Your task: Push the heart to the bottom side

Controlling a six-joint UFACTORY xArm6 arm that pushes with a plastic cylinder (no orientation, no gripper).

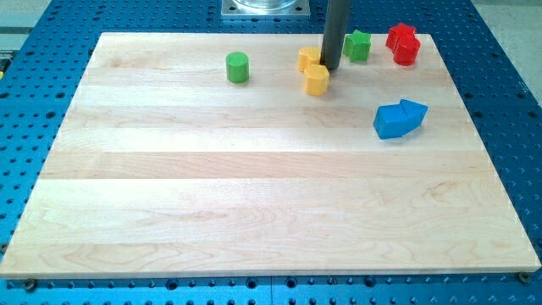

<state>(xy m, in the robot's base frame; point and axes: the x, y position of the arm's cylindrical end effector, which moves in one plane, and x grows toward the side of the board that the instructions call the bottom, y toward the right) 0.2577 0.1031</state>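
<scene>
Two yellow blocks lie close together near the view's top centre, one upper (308, 58) and one lower (316, 80). The upper one is the heart, and the lower one is a hexagonal block. My tip (329, 69) rests on the board against the right side of the upper yellow block, just above and right of the lower one. The dark rod comes down from the view's top and hides part of the upper yellow block's right edge.
A green cylinder (237, 66) stands to the left of the yellow blocks. A green star (358, 45) and two red blocks (404, 44) lie at the top right. Two blue blocks (398, 119) touch each other at the right. The wooden board (254, 203) lies on a blue perforated table.
</scene>
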